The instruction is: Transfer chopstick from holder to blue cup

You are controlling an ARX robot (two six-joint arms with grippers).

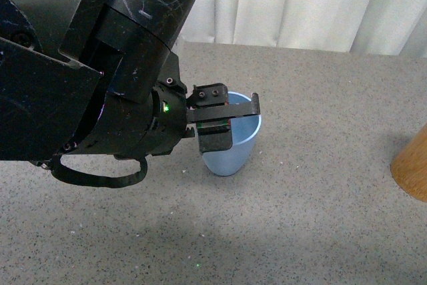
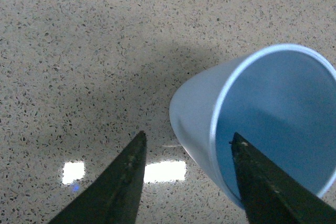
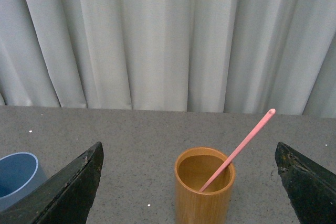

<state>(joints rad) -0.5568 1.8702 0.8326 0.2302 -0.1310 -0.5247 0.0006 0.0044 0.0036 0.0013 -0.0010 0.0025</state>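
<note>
The blue cup [image 1: 230, 157] stands upright on the grey table. My left gripper [image 1: 230, 118] is open at its rim. In the left wrist view one finger [image 2: 265, 182] reaches into the cup's [image 2: 273, 108] mouth and the other finger [image 2: 121, 179] is outside, with the cup wall between them. The cup looks empty. In the right wrist view the wooden holder [image 3: 205, 190] stands between the fingers of my open right gripper [image 3: 189, 145], a little beyond them. One pink chopstick [image 3: 239, 148] leans in it. The cup [image 3: 16, 174] also shows there. The right gripper is not seen in the front view.
The holder [image 1: 413, 165] shows partly at the right edge of the front view. A pale curtain [image 3: 157, 40] hangs behind the table's far edge. My left arm [image 1: 87, 71] fills the left of the front view.
</note>
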